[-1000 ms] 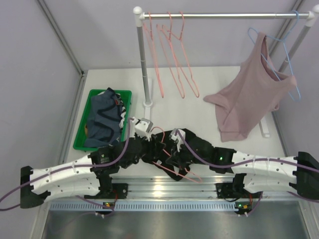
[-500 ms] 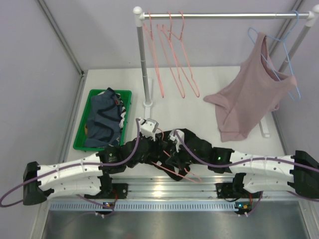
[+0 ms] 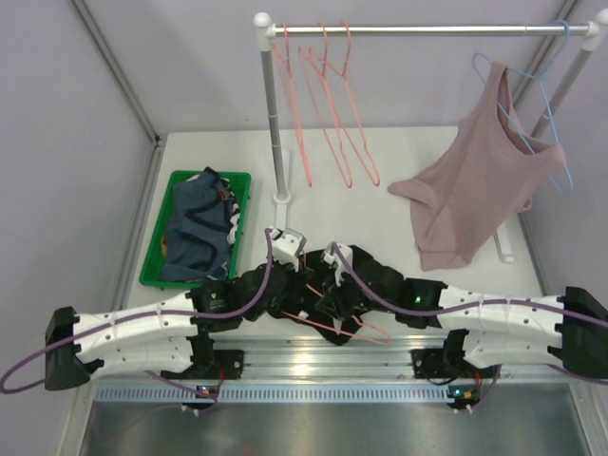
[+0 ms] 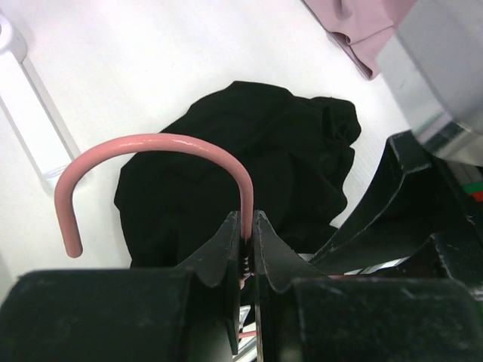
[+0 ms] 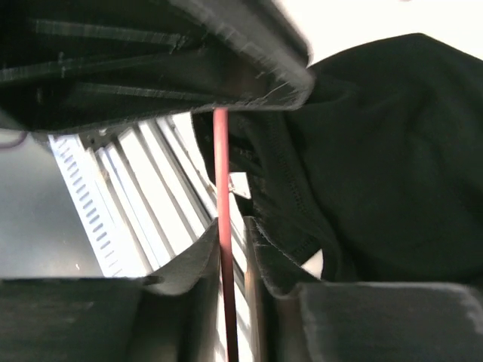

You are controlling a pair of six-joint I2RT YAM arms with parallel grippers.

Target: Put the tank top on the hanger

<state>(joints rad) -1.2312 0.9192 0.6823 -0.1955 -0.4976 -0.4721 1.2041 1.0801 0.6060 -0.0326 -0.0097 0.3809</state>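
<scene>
Tank top (image 4: 249,166): crumpled black heap, middle of table's (image 3: 380,161) near edge, just beyond left gripper (image 4: 247,226). Hanger (image 4: 158,142) runs along that edge, hook end at left arm. Left jaws clamped on neck under hook. Right gripper (image 5: 226,234) opening around the wire, fabric right beside; both arms equally near.

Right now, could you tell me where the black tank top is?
In the left wrist view the tank top lies crumpled on the table just beyond the left gripper, which grips the hanger.
</scene>
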